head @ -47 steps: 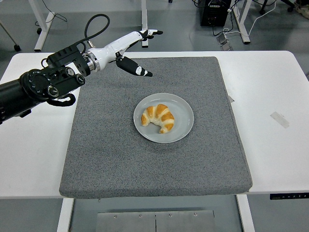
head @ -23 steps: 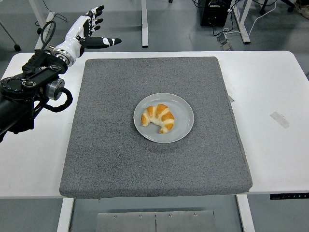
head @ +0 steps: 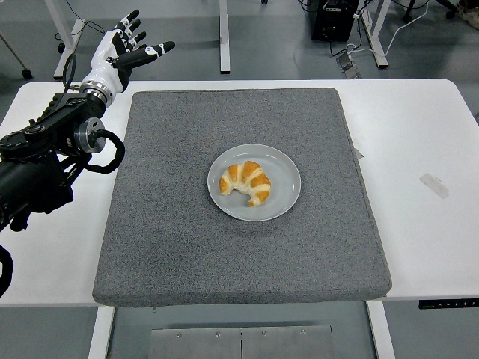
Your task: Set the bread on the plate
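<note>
A golden croissant [head: 245, 183] lies on the grey round plate [head: 282, 170], slightly left of its middle. The plate sits in the centre of a grey felt mat [head: 239, 247]. My left hand [head: 126, 46] is raised over the table's far left corner, well away from the plate. Its white and black fingers [head: 153, 51] are spread and hold nothing. The black left arm [head: 45, 161] runs in from the left edge. My right arm is out of view.
The mat lies on a white table [head: 419, 134]. A small strip of tape [head: 434, 185] sticks to the table at the right. Beyond the far edge are desk legs, cables and a black box on the floor.
My left hand has drawn back from above the mat's far edge to the far left corner of the table, staying open. The croissant and plate have not moved.
</note>
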Robot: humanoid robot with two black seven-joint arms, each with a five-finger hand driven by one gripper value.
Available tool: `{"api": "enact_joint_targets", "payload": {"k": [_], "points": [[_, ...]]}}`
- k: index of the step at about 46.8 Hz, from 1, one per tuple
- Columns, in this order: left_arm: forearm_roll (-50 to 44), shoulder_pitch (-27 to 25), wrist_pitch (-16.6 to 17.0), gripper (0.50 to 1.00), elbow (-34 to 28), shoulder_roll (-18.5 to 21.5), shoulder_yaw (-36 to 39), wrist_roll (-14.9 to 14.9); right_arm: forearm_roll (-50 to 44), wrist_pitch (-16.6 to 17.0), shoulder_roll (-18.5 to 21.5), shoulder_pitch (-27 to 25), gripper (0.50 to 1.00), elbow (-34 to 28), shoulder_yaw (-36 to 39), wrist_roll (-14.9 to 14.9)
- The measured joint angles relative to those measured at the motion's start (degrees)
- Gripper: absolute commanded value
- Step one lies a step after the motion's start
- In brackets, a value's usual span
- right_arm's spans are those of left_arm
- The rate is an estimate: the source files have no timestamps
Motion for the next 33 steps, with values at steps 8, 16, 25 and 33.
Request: {"api": "enact_joint_targets", "payload": {"k": [8, 16, 25, 33], "points": [[-3.89, 0.18, -0.06, 0.996, -0.01, -0.75, -2.04, -0.01, 0.0, 0.0, 0.0, -0.01, 1.0, 0.0, 0.0, 0.0], [-6.52, 1.53, -0.8, 0.996, 0.14, -0.41, -6.23, 0.71, 0.0, 0.0, 0.0, 0.0, 1.0, 0.0, 0.0, 0.0], [-6.81, 2.75, -3.08, 0.996, 3.15, -0.5, -10.9, 0.88, 0.0, 0.0, 0.0, 0.01, 1.0, 0.0, -0.01, 0.01], [-8.63, 3.74, -3.43, 0.996, 5.0, -0.83, -13.55, 0.98, 0.0, 0.0, 0.0, 0.0, 1.0, 0.0, -0.01, 0.0]]}}
